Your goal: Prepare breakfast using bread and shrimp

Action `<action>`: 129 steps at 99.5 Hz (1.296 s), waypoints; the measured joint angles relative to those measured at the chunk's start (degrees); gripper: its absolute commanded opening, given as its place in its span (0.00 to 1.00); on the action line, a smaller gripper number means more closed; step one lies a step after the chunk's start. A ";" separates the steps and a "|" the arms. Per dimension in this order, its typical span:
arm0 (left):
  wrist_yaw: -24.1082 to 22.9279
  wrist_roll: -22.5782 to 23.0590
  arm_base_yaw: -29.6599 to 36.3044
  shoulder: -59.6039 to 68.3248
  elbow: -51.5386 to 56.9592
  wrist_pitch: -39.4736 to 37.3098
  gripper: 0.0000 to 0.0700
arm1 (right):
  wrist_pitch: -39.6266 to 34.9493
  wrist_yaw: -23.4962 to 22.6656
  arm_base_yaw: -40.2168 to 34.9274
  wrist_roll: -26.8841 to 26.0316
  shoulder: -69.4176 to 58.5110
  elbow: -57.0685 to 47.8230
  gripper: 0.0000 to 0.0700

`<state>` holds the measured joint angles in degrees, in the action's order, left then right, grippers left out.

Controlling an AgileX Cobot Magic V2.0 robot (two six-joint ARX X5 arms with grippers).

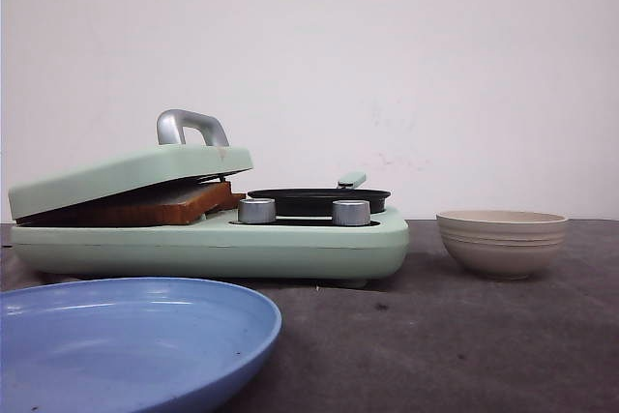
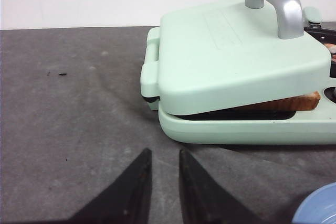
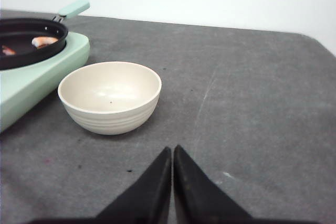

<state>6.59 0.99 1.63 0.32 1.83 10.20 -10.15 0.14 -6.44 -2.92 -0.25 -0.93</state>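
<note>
Toasting bread (image 1: 184,202) under press lid (image 2: 231,56); shrimp (image 3: 44,40) in pan (image 1: 317,200) beside lid. Left claw (image 2: 161,167) slightly spread, right claw (image 3: 172,166) pressed together, both empty. Risk: bread scorches if lid stays down.

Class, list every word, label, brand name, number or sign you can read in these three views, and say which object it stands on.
None can be read.
Sandwich maker lid: a faint embossed rectangle, too faint to tell if it holds any letters.
Two silver knobs: no markings legible.
Beige bowl, blue plate and black pan: plain, no print.
</note>
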 measured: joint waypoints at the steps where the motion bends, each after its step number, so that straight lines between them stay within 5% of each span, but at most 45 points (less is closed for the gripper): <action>1: 0.00 0.00 0.00 0.00 0.00 0.00 0.02 | 0.00 0.02 0.00 -0.20 0.00 0.00 0.00; 129: 0.02 0.00 0.00 0.00 0.00 0.00 0.02 | 0.55 0.02 0.00 -2.93 0.00 0.02 0.00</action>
<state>6.61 0.99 1.63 0.32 1.83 10.20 -9.61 0.16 -6.44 -5.85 -0.25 -0.91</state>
